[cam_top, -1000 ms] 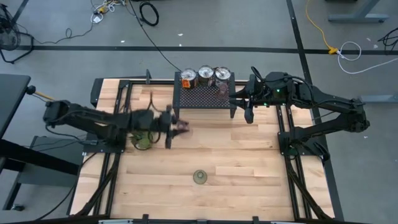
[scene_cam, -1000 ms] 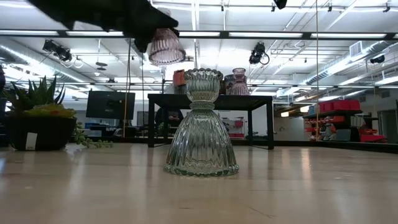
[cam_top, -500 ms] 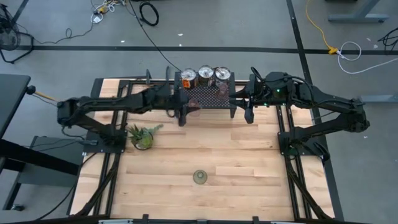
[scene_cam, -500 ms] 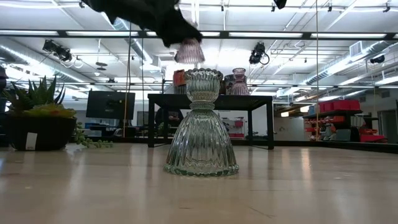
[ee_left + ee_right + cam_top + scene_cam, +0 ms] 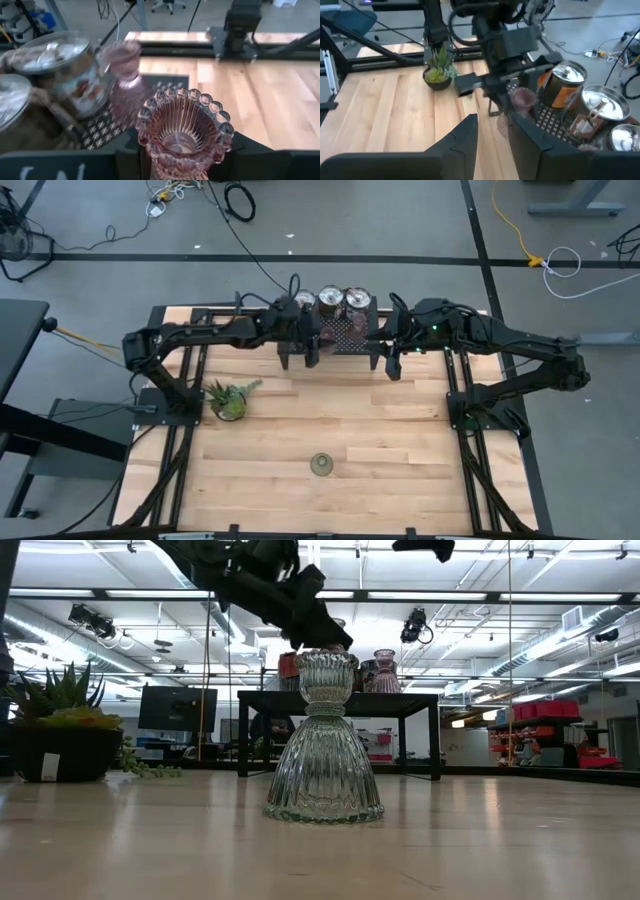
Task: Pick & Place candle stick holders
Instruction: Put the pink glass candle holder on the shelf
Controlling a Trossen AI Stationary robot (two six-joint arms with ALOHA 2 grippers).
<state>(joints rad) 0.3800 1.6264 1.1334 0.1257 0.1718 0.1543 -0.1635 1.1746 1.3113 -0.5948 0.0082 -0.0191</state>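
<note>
My left gripper [image 5: 312,345] is shut on a pink glass candle holder [image 5: 183,127] over the left part of the black mesh stand [image 5: 335,335] at the table's far edge. A second pink glass holder [image 5: 125,75] stands on the mesh beside three silver tins [image 5: 330,300], one with an orange mark [image 5: 559,82]. An olive glass holder [image 5: 321,464] stands on its wide base on the table near the front, and fills the foreground of the low view [image 5: 323,740]. My right gripper [image 5: 393,358] is open and empty at the stand's right end. My left gripper pinches the pink holder between its two fingers below the scalloped cup rim [image 5: 180,155]; the gripper's own body hides the exact spot. It comes from the table's left, slanting down. The holder is upright, cup opening up. Whether its base touches the mesh I cannot tell.
A small spiky green potted plant [image 5: 228,398] stands at the table's left. Bare wooden tabletop [image 5: 380,430] lies between the stand and the olive holder. Black frame rails [image 5: 455,395] run along both sides of the table.
My left gripper has gone from beside the plant toward the far edge and right, up to the mesh stand, carrying the pink holder upright and clear of the table. My right gripper has stayed at the stand's right end.
</note>
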